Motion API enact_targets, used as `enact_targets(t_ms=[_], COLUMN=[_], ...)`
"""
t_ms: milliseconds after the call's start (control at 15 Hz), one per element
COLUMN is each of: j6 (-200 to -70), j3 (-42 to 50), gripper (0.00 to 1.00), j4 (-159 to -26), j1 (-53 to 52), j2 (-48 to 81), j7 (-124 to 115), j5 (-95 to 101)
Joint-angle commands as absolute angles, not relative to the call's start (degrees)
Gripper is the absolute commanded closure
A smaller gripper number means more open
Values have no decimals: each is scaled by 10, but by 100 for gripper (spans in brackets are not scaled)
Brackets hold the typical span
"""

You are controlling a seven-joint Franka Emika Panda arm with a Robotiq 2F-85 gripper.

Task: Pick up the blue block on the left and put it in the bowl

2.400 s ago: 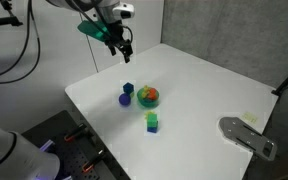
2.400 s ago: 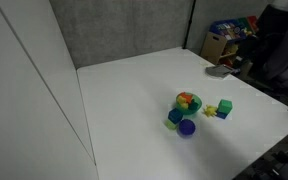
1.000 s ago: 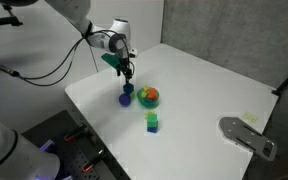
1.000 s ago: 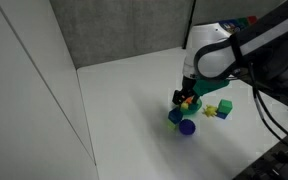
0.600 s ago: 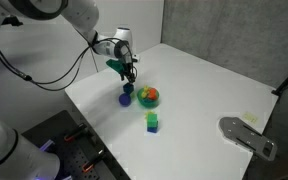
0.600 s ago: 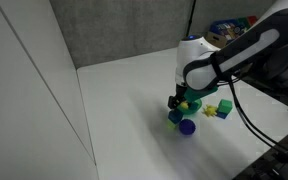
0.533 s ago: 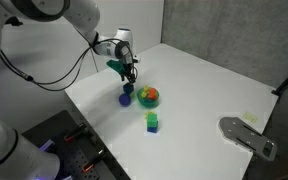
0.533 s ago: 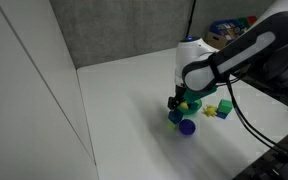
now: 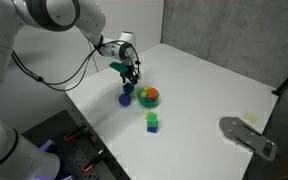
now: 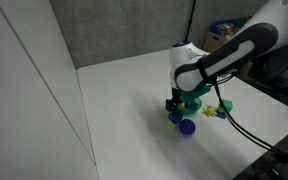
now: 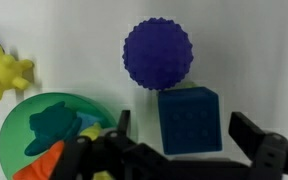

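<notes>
In the wrist view the dark blue block (image 11: 190, 120) sits below my open gripper's (image 11: 184, 135) two black fingers, one on each side and both apart from it. The round violet-blue ball (image 11: 157, 54) lies just beyond the block. The green and orange-red bowl (image 11: 46, 135) is at the lower left, beside one finger. In both exterior views my gripper (image 9: 131, 79) (image 10: 174, 103) hangs low over the blue block (image 9: 127, 88) (image 10: 175, 116), next to the bowl (image 9: 148, 96) (image 10: 192, 101).
A yellow spiky piece (image 11: 6, 72) lies at the left in the wrist view. A green block with a bluish piece (image 9: 152, 121) stands nearer the table's front. A grey metal plate (image 9: 246, 137) lies at the table's corner. The ball (image 9: 125, 99) sits beside the block.
My gripper has come down from high above the table's back and moved to just over the blue block. Its fingers are now above the block.
</notes>
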State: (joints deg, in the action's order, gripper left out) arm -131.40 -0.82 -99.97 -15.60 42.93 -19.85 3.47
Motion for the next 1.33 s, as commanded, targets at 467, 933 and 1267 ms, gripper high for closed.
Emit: enact_targets(t_ms=[467,933,1267], j6=[-1238,-1162,-1118], j3=[-9,-16,-2], gripper=[32,69,69], j4=[-890,-861,-838], j1=[-164,-152,-129], j2=[505,469,454], j7=[-196,-191,-201], j5=[34,20,17])
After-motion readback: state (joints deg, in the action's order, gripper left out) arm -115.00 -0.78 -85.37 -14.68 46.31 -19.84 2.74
